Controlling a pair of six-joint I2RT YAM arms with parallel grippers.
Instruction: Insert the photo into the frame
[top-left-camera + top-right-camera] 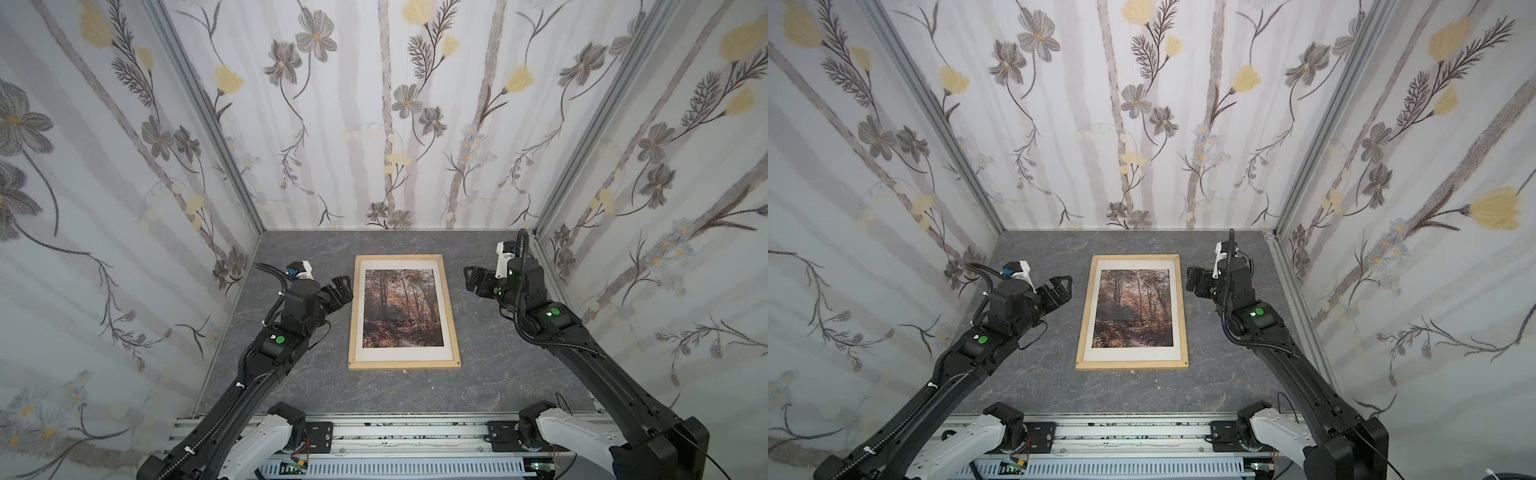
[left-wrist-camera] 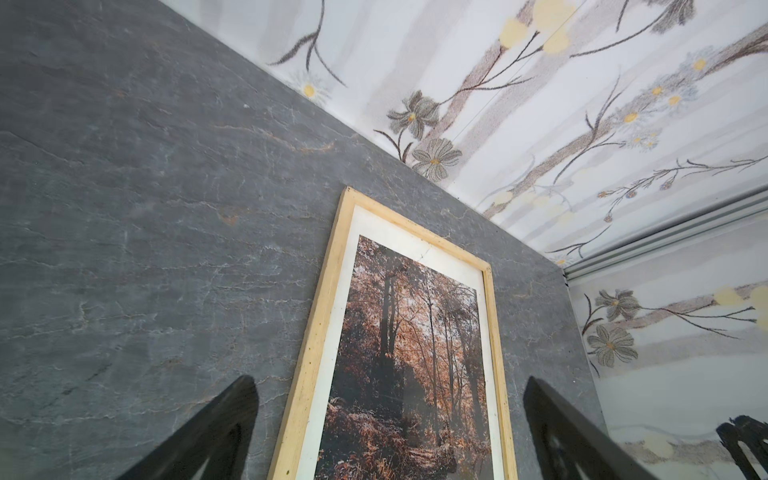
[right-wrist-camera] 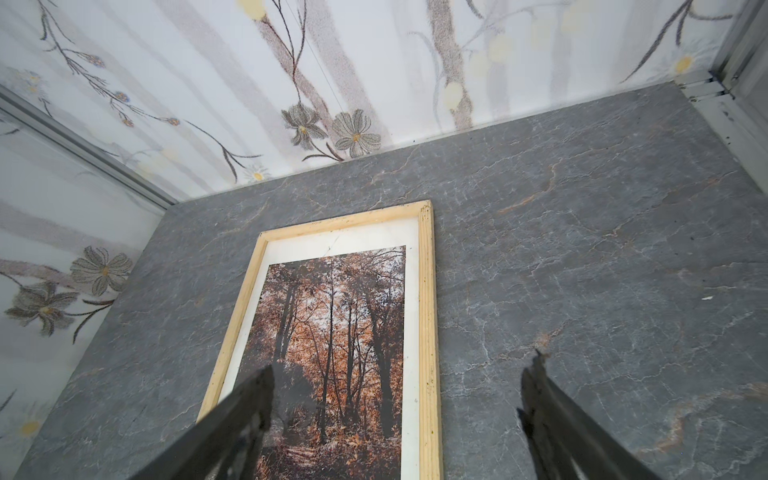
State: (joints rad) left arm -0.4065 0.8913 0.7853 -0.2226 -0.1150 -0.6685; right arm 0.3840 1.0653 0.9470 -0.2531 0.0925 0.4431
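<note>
Apparently finishing up. Seeing the photo (image 1: 399,307) lying picture-side up inside the frame (image 1: 354,316), flat on the grey desk (image 1: 478,374) midway between the arms, white border showing on all four sides in both top views. Finding the left gripper (image 1: 344,291) spread wide and holding nothing, hovering just beside the frame's left rail, perhaps overlapping it; not managing to tell its height from these views. Finding the right gripper (image 1: 468,279) likewise parted and empty, sitting apart from the right rail over bare desk. Judging the placing as done or nearly so, leaving only a clean retreat. Risking, on the left, a fingertip clipping the wooden rail while pulling away, thereby sliding or tipping the frame and popping the sheet loose. Risking also a low sweep across the paper, dragging or creasing it, being thin and unclamped. Noticing a faint dark line in the upper white border in both wrist views, crease or scratch, too small for telling; worrying about further pressing there worsening it. Favouring lifting straight up before swinging outward.
</note>
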